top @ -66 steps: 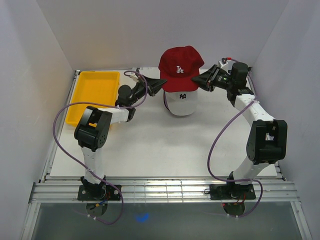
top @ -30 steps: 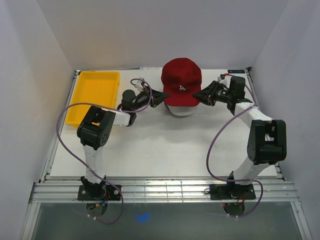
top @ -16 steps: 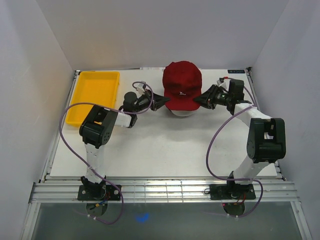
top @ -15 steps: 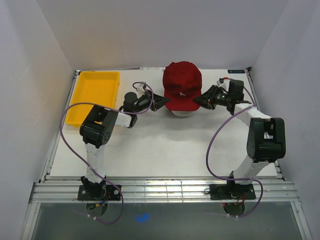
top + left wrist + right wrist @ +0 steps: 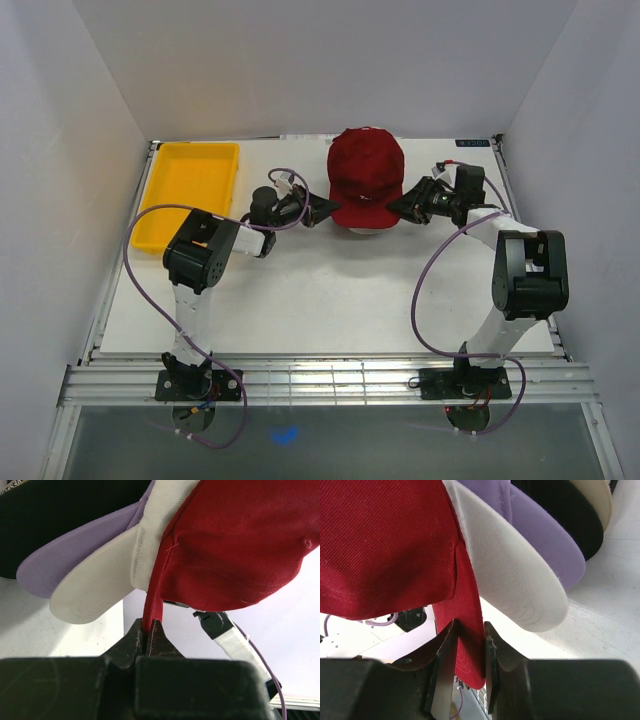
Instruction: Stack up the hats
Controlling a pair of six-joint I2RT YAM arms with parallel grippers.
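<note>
Left fingers [image 5: 131, 642]: closed tight on the lower edge of the red hat [image 5: 230, 545], with a thin fold of red cloth pinched between the tips. They reach in from the left.
Right fingers [image 5: 492, 647]: clamped on the opposite edge of the same hat, a flap of red cloth filling the narrow gap between them. They reach in from the right.
Red hat: held at both sides over the far middle of the table [image 5: 320, 290], crown up.
Change: a couple of seconds ago the red hat hung high, with the white hat's whole front bare beneath it. It has since come down, and in the top view only a sliver of white shows at its near edge.
Stack beneath: the white hat [image 5: 95, 590] is directly under the red one, then the lavender hat [image 5: 75, 555], then the black hat [image 5: 60, 515], then a tan hat innermost (brims fanned rather than aligned in both wrist views).
Meaning for the task: the fifth and last hat appears almost seated. What is probably left is to settle it and let go on both sides.
Seating: whether the red crown already rests fully on the white one cannot be told.
Yellow tray [image 5: 195, 146]: at the far left of the table, holding nothing that can be seen, well apart from the stack.
</note>
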